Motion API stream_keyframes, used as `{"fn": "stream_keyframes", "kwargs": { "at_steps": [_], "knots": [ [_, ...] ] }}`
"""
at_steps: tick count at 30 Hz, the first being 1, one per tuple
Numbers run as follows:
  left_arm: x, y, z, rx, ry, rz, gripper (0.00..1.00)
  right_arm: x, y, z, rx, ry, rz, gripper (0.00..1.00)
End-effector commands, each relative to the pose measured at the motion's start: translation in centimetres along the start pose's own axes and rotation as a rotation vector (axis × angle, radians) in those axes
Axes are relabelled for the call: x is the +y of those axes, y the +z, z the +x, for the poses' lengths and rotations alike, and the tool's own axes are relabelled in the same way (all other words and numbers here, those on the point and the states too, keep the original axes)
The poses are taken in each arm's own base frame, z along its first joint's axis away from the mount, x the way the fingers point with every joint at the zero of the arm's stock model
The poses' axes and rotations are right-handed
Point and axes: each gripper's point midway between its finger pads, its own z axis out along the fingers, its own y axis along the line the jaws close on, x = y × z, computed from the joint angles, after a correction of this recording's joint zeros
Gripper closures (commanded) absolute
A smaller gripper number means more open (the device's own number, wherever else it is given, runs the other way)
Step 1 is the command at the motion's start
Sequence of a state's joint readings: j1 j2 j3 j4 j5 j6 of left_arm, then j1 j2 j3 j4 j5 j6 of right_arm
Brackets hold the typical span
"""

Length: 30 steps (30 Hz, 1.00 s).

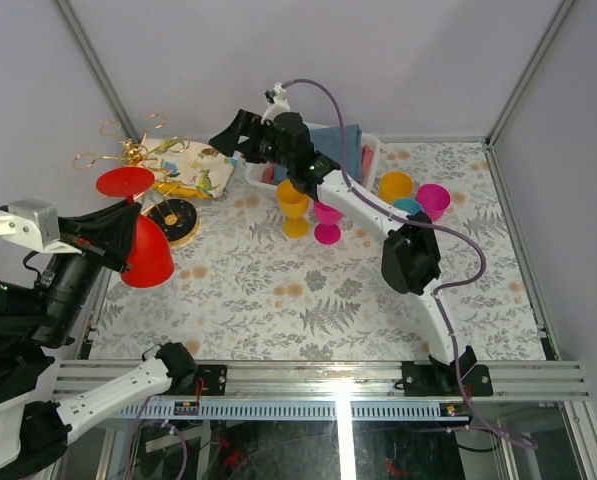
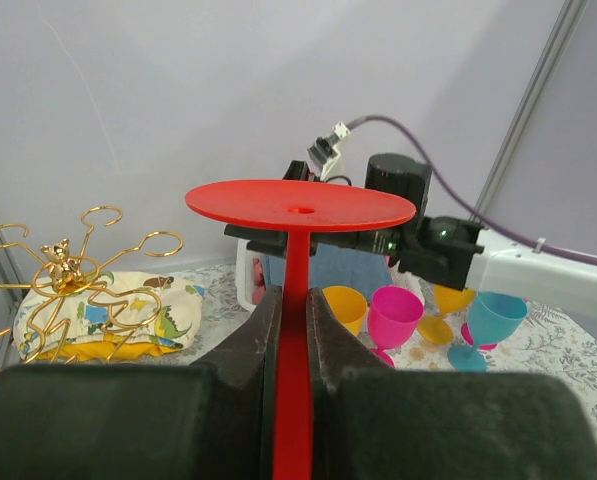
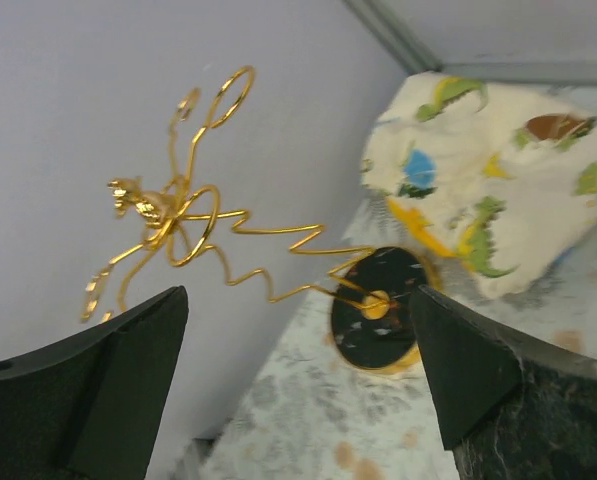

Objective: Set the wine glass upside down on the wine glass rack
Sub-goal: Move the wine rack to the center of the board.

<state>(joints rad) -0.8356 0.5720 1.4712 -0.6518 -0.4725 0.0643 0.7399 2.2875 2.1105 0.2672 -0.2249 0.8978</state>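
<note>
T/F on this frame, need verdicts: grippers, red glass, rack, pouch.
1. The left gripper is shut on the stem of the red wine glass. True.
2. The glass is held foot up, bowl down. True.
3. The glass already hangs on the wine glass rack. False: it is in the left gripper, beside the rack, whose arms are bare.
4. The right gripper grips a yellow cup. False: it is open and empty, facing the rack.
5. A dinosaur-print pouch lies next to the rack's base. True.
</note>
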Motion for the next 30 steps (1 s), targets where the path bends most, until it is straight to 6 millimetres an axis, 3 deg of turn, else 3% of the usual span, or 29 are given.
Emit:
{"fn": "stream_keyframes", "kwargs": {
  "at_steps": [1, 8, 10, 14, 19, 24, 30],
  "knots": [
    [0.1, 0.2, -0.7, -0.019, -0.002, -0.01, 1.0, 3.4, -4.3, -5.2, -0.011, -0.434, 0.202, 0.01],
    [0.1, 0.4, -0.5, -0.014, 0.006, -0.012, 1.0, -3.7, -9.5, -8.9, 0.004, -0.78, 0.542, 0.01],
    [0.0, 0.4, -0.4, -0.013, 0.007, -0.011, 1.0, -4.0, -10.3, -9.8, -0.031, -0.83, 0.578, 0.01],
    [0.0, 0.6, -0.1, -0.008, 0.009, -0.014, 1.0, -2.2, -9.8, -9.0, -0.052, -0.731, 0.474, 0.0],
    [-0.2, 0.7, -0.4, -0.012, 0.006, -0.007, 1.0, 0.4, -6.5, -4.4, 0.025, -0.365, 0.261, 0.13],
    [-0.1, 0.7, -0.6, -0.008, 0.008, -0.01, 1.0, 5.5, -3.3, -0.3, 0.062, -0.075, 0.005, 0.19],
    [-0.1, 0.7, -0.5, -0.005, 0.006, -0.012, 1.0, 9.4, -1.4, 1.5, 0.007, 0.133, -0.103, 0.23]
  ]
}}
